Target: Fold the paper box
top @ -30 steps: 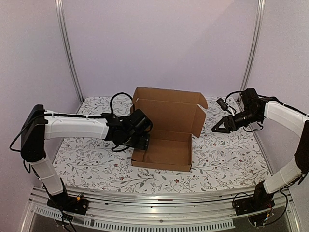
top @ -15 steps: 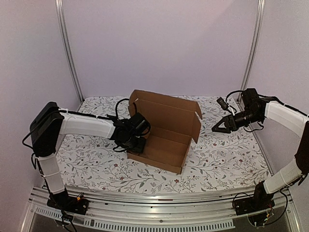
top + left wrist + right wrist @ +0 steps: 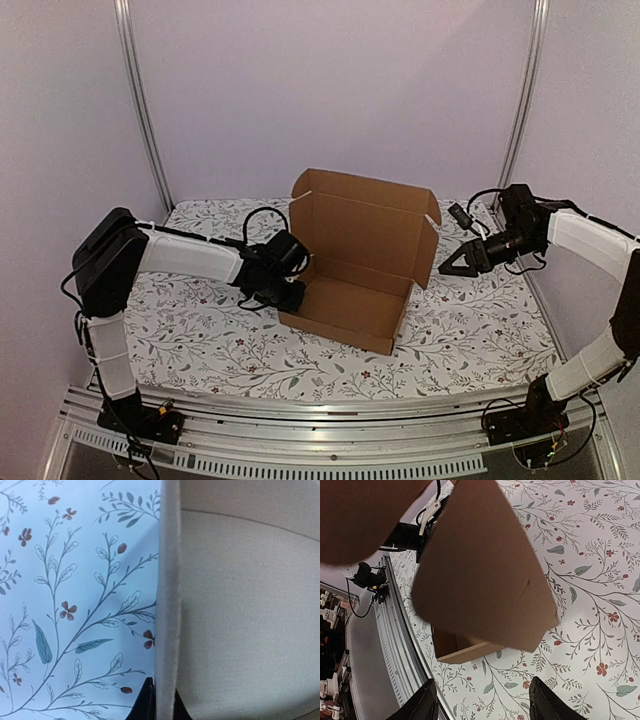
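The paper box (image 3: pixel 352 300) is a brown cardboard tray standing open on the floral cloth, skewed, with its lid (image 3: pixel 368 228) upright at the back. My left gripper (image 3: pixel 287 293) sits at the tray's left wall. In the left wrist view its black fingertips (image 3: pixel 161 706) press on both sides of that wall's edge (image 3: pixel 168 580), shut on it. My right gripper (image 3: pixel 448 268) hovers open to the right of the lid's side flap, touching nothing. The right wrist view has that flap (image 3: pixel 485 570) blurred ahead of the wide-apart right gripper (image 3: pixel 485 705).
A floral cloth (image 3: pixel 200 330) covers the table. Metal frame posts (image 3: pixel 140 100) stand at the back corners with purple walls behind. An aluminium rail (image 3: pixel 320 420) runs along the near edge, with cables by the arm bases.
My left gripper has closed on the box's left wall. The box has turned and shifted to the right with it. The right arm has stayed where it was.
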